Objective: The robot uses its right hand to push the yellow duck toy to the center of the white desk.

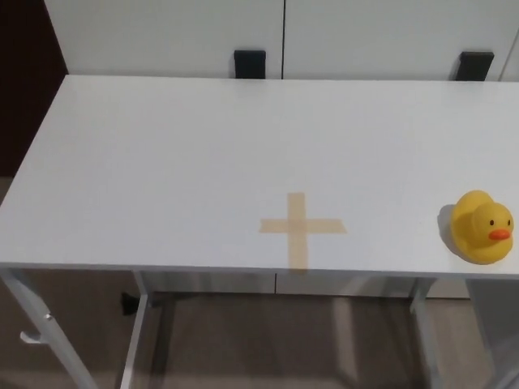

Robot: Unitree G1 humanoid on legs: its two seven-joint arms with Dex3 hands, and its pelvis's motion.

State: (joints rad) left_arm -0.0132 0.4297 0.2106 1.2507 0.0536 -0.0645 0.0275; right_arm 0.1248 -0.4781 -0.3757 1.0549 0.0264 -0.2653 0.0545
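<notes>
The white tabletop (pixel 162 162) front edge lay nearest, a tan tape cross (pixel 301 228) near its middle. Well right, by the edge, sat the yellow duck toy (pixel 482 227), likely light, soft, easily tipped; pushing low on its body seemed best. Neither hand showed.
</notes>
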